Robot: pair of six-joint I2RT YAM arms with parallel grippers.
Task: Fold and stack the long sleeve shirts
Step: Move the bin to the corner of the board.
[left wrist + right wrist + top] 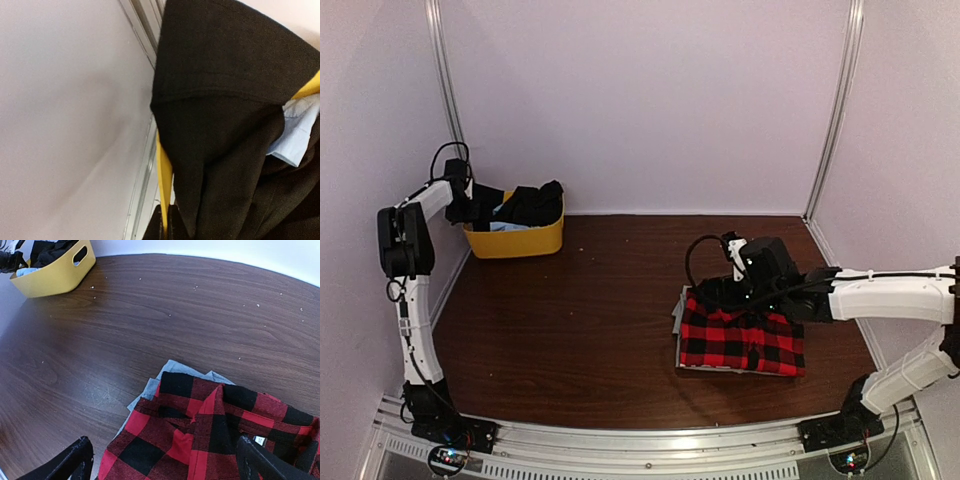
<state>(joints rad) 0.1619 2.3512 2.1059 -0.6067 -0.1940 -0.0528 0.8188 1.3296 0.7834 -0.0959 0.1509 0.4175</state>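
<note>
The bin (515, 240) sits at the upper left of the top view, at the back left corner of the table (580, 320). The black shirt (535, 203) lies bundled in it, and one fold spills over the rim. The left gripper (483, 208) reaches into the bin's left end. In the left wrist view its fingers (176, 225) stand together at the bottom edge, with the bin's yellow rim running down between them and the black shirt hanging just beside. Whether they pinch the rim, the cloth or both I cannot tell. A pale blue cloth (300, 125) shows inside the bin at the right of that view.

The plaid shirt (740, 342) lies folded flat at the lower right of the top view, well apart from the bin. It rests on a grey-blue cloth (167, 371), whose corner peeks out from under its far left edge. The right gripper (164, 440) hangs over the plaid shirt's back edge. Its fingers are spread wide to either side in the right wrist view and hold nothing.
</note>
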